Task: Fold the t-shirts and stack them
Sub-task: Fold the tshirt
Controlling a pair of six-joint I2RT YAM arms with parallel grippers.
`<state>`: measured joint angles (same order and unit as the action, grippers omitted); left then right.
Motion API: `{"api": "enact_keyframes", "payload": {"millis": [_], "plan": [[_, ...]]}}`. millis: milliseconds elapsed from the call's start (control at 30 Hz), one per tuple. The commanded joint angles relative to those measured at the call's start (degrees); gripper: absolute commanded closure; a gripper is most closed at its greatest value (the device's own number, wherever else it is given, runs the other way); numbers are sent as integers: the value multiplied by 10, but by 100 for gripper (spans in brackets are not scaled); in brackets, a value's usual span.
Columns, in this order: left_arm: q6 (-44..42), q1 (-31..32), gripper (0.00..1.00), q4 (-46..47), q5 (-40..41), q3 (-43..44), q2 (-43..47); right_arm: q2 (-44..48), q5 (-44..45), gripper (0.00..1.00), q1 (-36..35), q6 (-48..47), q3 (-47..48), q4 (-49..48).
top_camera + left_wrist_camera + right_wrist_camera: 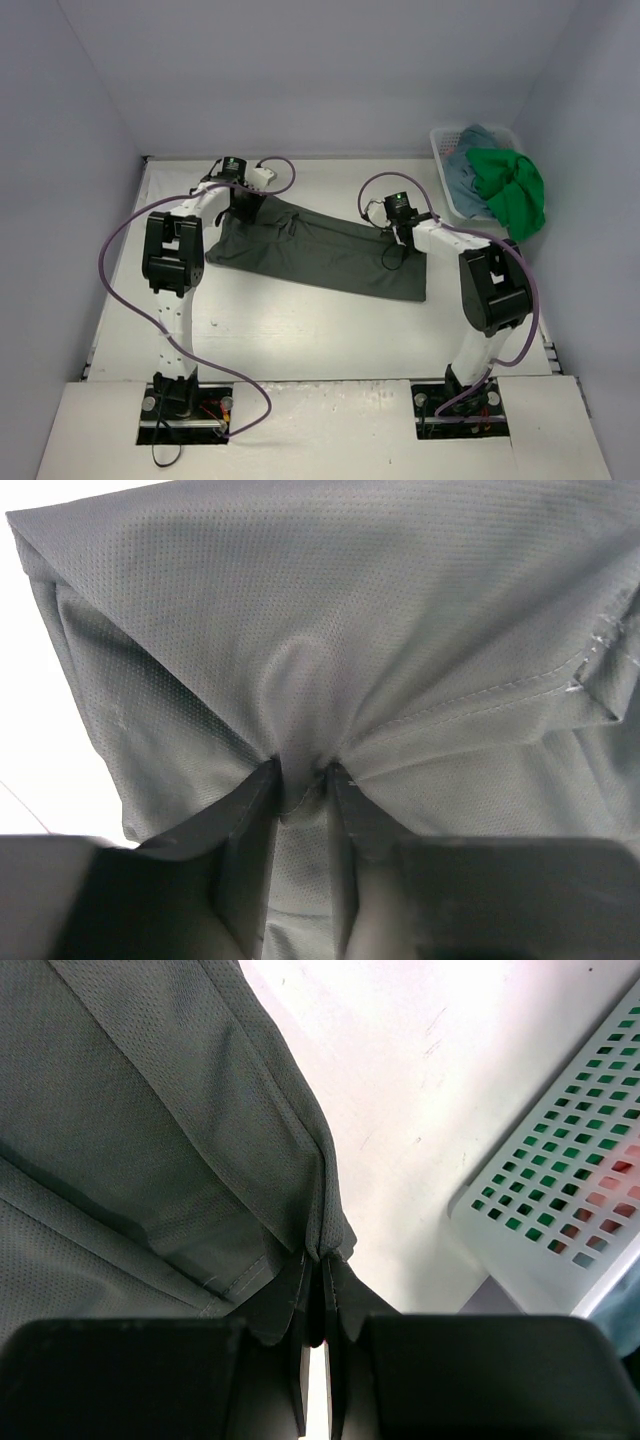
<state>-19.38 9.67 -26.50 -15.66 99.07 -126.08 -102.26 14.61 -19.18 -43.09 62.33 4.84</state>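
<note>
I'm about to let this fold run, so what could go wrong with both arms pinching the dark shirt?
The left fingers pinch only a small bunched pucker of the dark grey-green mesh-cloth t-shirt; it may slip out when lifted.
The right fingers grip a thin folded edge close to the white plastic mesh basket; a swing could knock it or snag the bright green t-shirt draped over its rim.

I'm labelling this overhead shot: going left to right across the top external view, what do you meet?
Left gripper → right gripper → teal-blue t-shirt → bright green t-shirt. The dark grey-green t-shirt stretches under both grippers, so it has no clear place in the order.
</note>
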Motion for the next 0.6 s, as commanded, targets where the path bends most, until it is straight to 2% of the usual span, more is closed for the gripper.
{"api": "enact_keyframes", "payload": {"millis": [0, 133, 167, 433, 567], "plan": [[-4, -4, 82, 1, -12, 23, 16, -6, 15, 100, -2, 8, 8, -15], [-3, -4, 99, 1, -10, 24, 23, -7, 16, 100, -2, 10, 9, -18], [-3, -4, 100, 3, -9, 24, 24, -7, 14, 100, -2, 12, 10, -18], [7, -4, 100, 29, 12, 12, 63, -15, 14, 100, -4, 15, 6, -19], [7, -4, 100, 11, 11, 38, 74, -7, 14, 100, -4, 15, 7, -20]]}}
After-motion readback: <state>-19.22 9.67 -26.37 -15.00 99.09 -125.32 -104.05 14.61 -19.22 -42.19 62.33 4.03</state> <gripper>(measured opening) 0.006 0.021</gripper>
